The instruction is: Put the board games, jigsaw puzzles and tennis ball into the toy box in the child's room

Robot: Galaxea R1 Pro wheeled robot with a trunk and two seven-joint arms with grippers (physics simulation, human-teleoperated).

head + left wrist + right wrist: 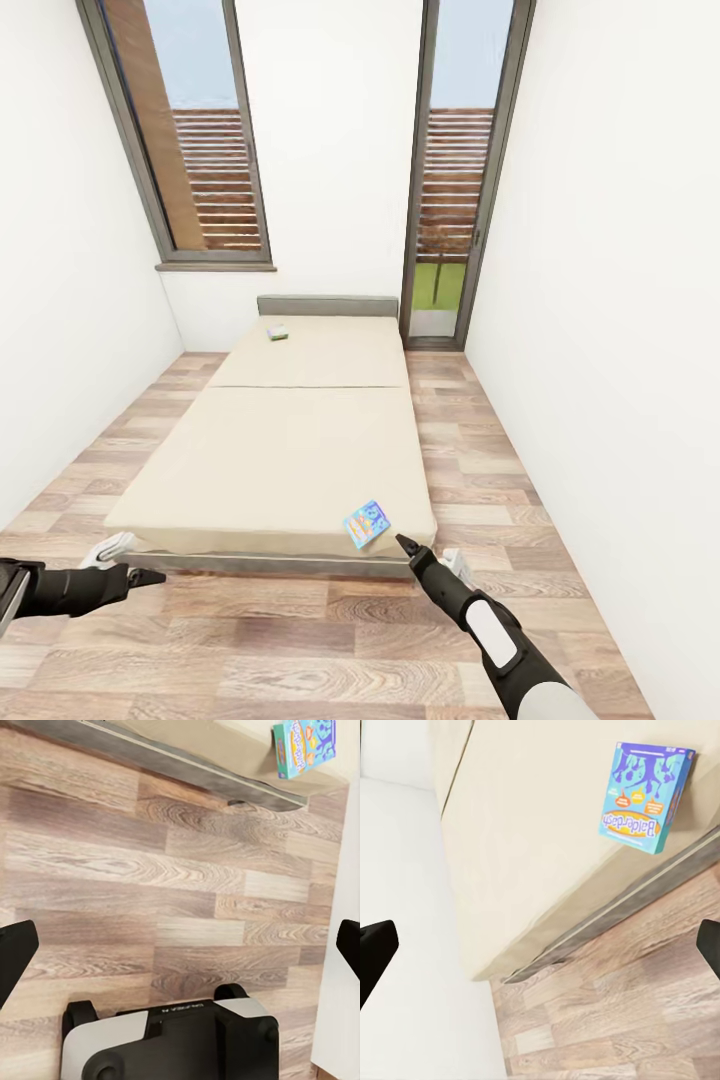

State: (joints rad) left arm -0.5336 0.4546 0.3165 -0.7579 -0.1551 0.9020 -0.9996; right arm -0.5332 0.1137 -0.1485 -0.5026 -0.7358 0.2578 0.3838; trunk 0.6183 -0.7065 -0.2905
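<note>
We note the bed (300, 430) lying lengthwise before us on the wood floor (300, 640), with one board game (367, 524) at its near right corner and a second (278, 333) by the headboard (328, 305). Both grippers hang over the floor short of the bed — left gripper (150, 576) and right gripper (403, 542), each with fingers spread apart and nothing between them.

Wood-plank floor (300, 640), white walls (600, 300), two tall windows (190, 130) (slatted fence beyond).

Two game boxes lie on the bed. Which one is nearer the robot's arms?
The blue board game at the bed's near corner, close to the right gripper. The other game lies by the headboard.
</note>
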